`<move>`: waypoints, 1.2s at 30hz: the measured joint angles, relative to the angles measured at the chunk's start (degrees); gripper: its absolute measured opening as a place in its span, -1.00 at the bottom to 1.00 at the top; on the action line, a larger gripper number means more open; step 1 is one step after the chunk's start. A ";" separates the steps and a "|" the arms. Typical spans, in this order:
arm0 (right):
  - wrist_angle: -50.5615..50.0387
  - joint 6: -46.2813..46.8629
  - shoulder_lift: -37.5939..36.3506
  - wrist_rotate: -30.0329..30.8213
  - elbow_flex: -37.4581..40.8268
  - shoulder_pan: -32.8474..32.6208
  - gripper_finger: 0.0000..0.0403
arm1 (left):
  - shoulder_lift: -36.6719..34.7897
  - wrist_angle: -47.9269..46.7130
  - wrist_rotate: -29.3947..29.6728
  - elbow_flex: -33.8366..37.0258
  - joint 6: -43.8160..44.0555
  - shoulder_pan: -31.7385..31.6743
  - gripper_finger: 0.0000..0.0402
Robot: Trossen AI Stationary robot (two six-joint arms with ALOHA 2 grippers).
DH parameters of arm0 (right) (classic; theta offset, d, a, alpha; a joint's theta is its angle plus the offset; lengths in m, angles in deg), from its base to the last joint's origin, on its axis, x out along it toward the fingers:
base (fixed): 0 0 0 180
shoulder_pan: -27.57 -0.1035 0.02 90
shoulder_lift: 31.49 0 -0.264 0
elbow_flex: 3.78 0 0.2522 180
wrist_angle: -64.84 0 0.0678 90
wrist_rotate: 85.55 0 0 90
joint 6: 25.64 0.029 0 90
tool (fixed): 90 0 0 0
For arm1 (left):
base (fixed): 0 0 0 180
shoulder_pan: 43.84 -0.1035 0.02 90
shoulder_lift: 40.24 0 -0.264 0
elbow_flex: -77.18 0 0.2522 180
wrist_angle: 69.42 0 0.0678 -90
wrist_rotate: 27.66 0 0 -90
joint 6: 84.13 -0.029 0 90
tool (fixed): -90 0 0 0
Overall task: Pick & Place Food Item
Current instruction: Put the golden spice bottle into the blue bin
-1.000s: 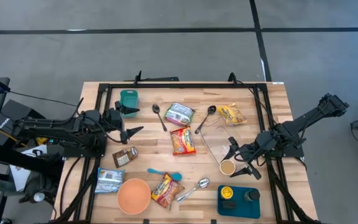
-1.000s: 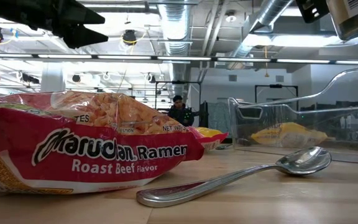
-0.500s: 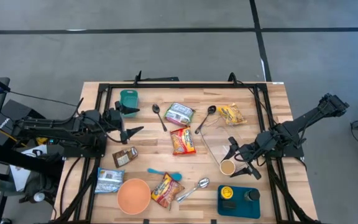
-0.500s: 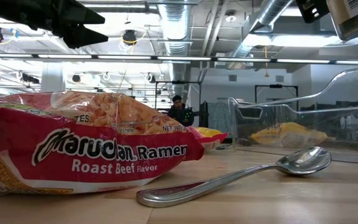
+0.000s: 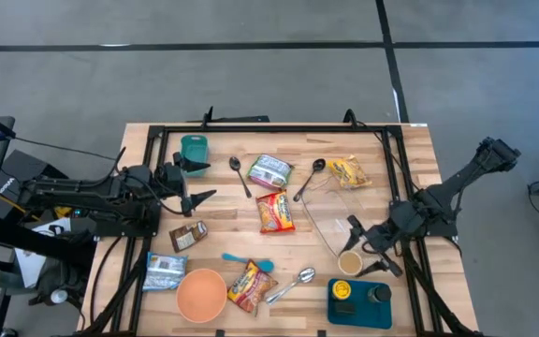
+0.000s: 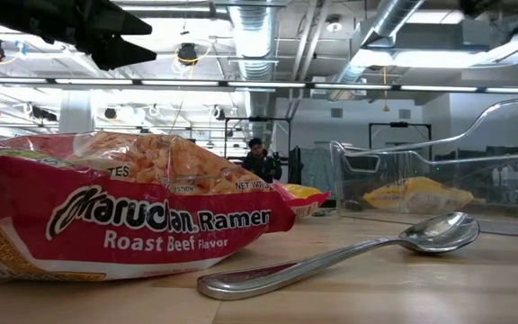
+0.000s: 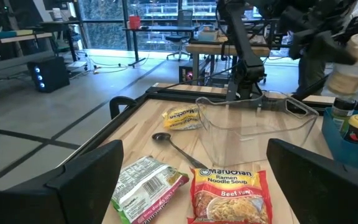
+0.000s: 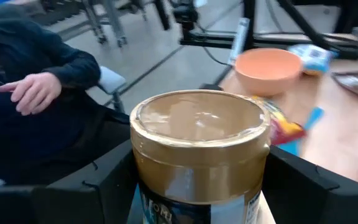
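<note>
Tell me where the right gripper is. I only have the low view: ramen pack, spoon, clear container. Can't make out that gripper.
Observer: The high view has the right gripper over the table's right side, just beside the blue tray.
Operator: Holding anything?
Observer: Yes. Its wrist view shows a gold-lidded jar gripped between its fingers.
Operator: Left arm?
Observer: The left gripper is open, near the teal cup on the table's left side.
</note>
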 joint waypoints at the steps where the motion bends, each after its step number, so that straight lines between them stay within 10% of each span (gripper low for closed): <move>1: 0.68 -0.01 0.00 0.00 0.00 -1.17 0.38 | 0.00 0.00 0.00 0.00 0.01 -0.01 0.95; 15: 6.05 1.24 3.32 0.90 0.00 -12.08 0.38 | 0.00 0.00 -0.04 -0.02 0.01 -0.02 0.95; 36: 12.09 9.86 14.91 18.67 -0.01 -24.79 0.38 | 0.00 0.05 -0.28 -0.04 0.01 0.00 0.95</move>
